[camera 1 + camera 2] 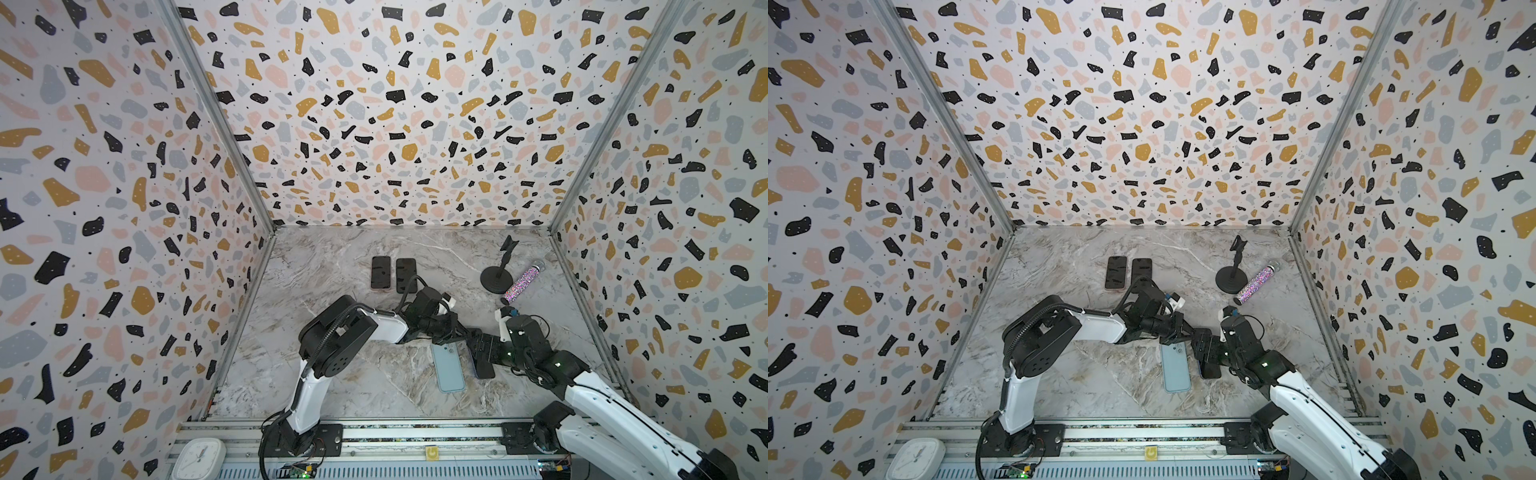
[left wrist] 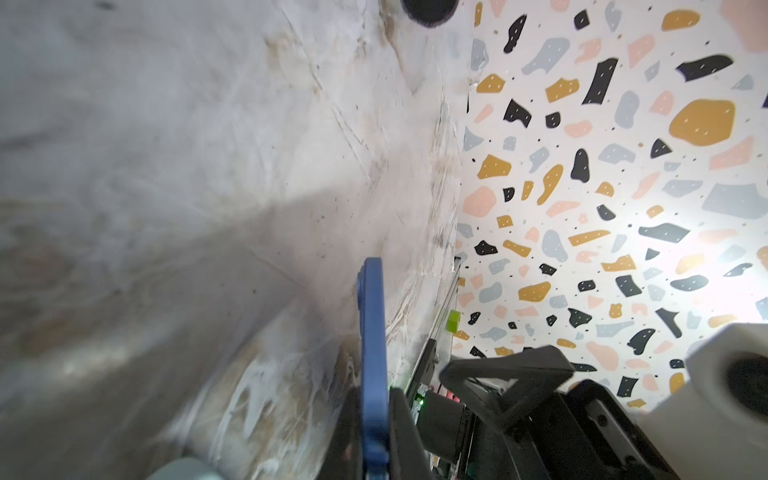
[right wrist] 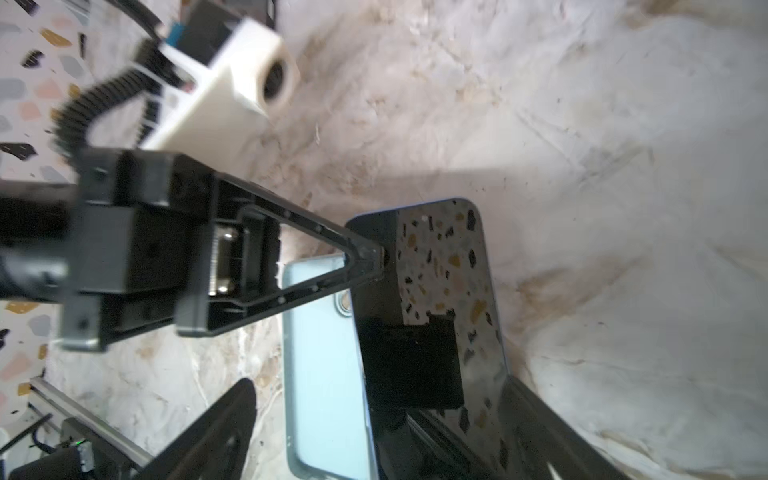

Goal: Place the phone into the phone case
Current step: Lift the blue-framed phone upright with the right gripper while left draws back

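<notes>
pinching the phone [image 3: 449,270] by one corner with the left gripper [image 3: 368,255], beside the pale blue case [image 3: 320,353], with the right gripper [image 3: 378,386] spread wide around its other end.

**Phone tipped up beside its case**

Pale blue rectangular plastic phone case [image 1: 448,370] [image 1: 1175,370] [image 3: 322,374]: lies flat near the front middle of the grey marbled tabletop [image 1: 353,395], hollow side up, round camera cut-out towards the far end, long axis running front to back.

Slim phone with navy blue rim and glossy black screen [image 1: 484,370] [image 1: 1210,370] [image 3: 453,270] [image 2: 374,353]: tilts up on one long side just right of the case, roughly parallel to it, screen showing speckled reflections. Not yet seated in the case; contact with the tabletop cannot be told.
</notes>
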Motion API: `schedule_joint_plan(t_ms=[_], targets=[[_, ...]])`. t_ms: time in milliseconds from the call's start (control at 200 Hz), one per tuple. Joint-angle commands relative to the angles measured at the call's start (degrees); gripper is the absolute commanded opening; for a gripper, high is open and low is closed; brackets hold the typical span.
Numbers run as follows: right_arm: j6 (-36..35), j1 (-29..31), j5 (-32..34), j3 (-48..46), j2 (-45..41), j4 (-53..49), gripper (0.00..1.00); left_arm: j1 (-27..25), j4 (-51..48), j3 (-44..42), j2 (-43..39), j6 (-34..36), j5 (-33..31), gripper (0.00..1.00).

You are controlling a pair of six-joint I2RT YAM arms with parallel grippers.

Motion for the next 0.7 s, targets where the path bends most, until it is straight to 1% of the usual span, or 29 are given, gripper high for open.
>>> schedule_joint_plan(t_ms=[0, 50, 115, 240, 295, 340, 370, 466, 591, 696], targets=[[4.8, -3.0, 0.2, 1.2, -4.9, -5.3, 0.93, 0.2, 9.8, -0.6, -3.9, -6.3, -2.4, 0.04], [6.7, -5.5, -2.9, 0.3, -6.9, -4.4, 0.92, 0.3, 13.7, -1.6, -4.3, -9.2, -3.0, 0.04], [9.7, -9.3, -8.9, -1.2, -9.5, -2.4, 0.91, 0.4, 20.0, -3.1, -4.7, -14.0, -3.9, 0.04], [18.4, -17.5, -23.3, -6.5, -13.2, 4.8, 0.86, 0.7, 32.3, -5.3, -4.6, -22.7, -6.3, 0.03], [21.8, -21.1, -28.0, -8.4, -14.6, 7.9, 0.84, 0.7, 35.5, -5.9, -4.7, -24.6, -7.6, 0.02], [23.4, -24.1, -30.3, -9.3, -15.6, 8.9, 0.84, 0.7, 36.1, -6.4, -5.0, -25.0, -8.5, 0.02], [24.1, -25.0, -30.7, -9.5, -16.1, 8.9, 0.84, 0.7, 36.5, -6.8, -5.2, -25.0, -9.0, 0.02], [24.0, -25.0, -29.5, -8.6, -15.6, 7.8, 0.84, 1.0, 37.4, -8.2, -5.8, -24.9, -10.7, 0.02], [22.8, -25.3, -25.4, -7.4, -16.0, 5.2, 0.87, 1.5, 38.9, -10.1, -6.2, -25.2, -11.9, 0.02], [24.1, -25.8, -24.2, -7.8, -15.5, 4.5, 0.88, 2.1, 40.5, -11.5, -6.6, -25.7, -12.6, 0.01]])
